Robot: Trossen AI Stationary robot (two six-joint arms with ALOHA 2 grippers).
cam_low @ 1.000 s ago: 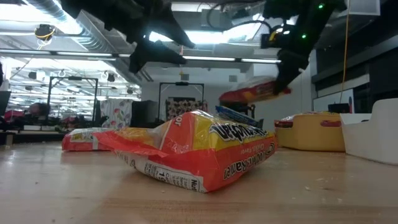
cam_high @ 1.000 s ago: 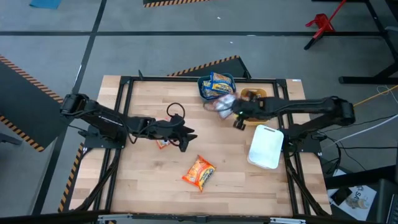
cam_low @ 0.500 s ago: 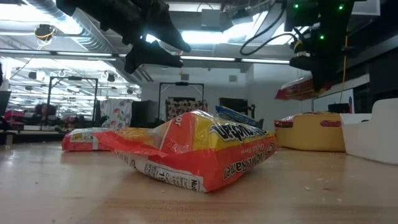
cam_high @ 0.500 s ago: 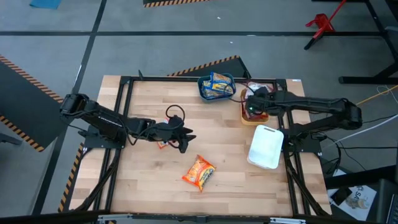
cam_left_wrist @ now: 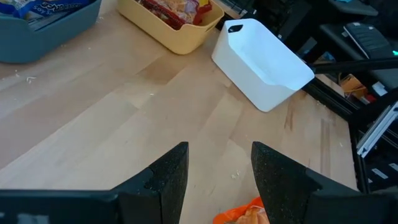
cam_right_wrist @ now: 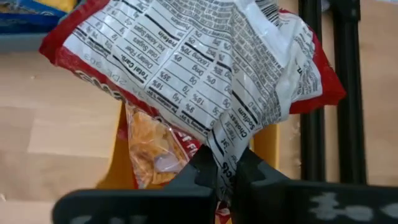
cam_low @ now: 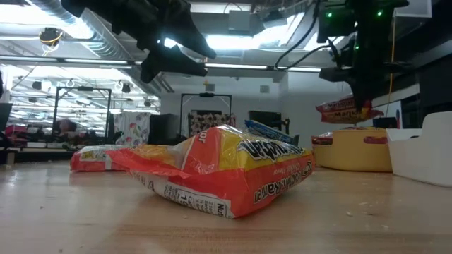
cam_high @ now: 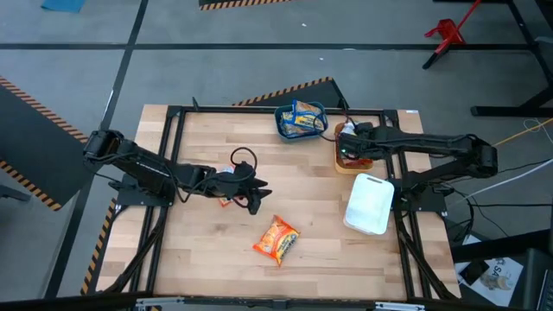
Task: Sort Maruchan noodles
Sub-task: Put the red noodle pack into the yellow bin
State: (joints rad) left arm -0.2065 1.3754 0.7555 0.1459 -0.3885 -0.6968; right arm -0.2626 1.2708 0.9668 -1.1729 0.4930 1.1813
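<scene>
My right gripper [cam_high: 348, 149] is shut on a red-and-white Maruchan packet [cam_right_wrist: 205, 68] and hovers over the yellow bin [cam_high: 342, 164], where another red packet [cam_right_wrist: 154, 149] lies. Blue-and-yellow packets fill the teal bin [cam_high: 300, 120]. An orange packet [cam_high: 276, 239] lies flat on the table's near middle. A small red packet [cam_high: 226, 199] lies flat beside my left gripper [cam_high: 251, 193]. That gripper is open above the table, and the orange packet's corner [cam_left_wrist: 247, 214] shows just past its fingers. My right gripper pinches the red-and-white packet between its two fingers at a crumpled edge [cam_right_wrist: 227, 163], label side toward the wrist camera. The fingers come from above. The packet [cam_low: 349, 110] is lifted clear and lies roughly level just above the yellow bin [cam_low: 353, 150].
A white bin [cam_high: 370, 204] stands near the table's right edge, on the near side of the yellow bin. A black cable loop [cam_high: 243, 156] lies by the left arm. Bare wood lies around the orange packet and along the near edge.
My right gripper has carried the red-and-white packet from beside the teal bin toward the table's right edge until it is over the yellow bin. It has stayed shut on the packet.
</scene>
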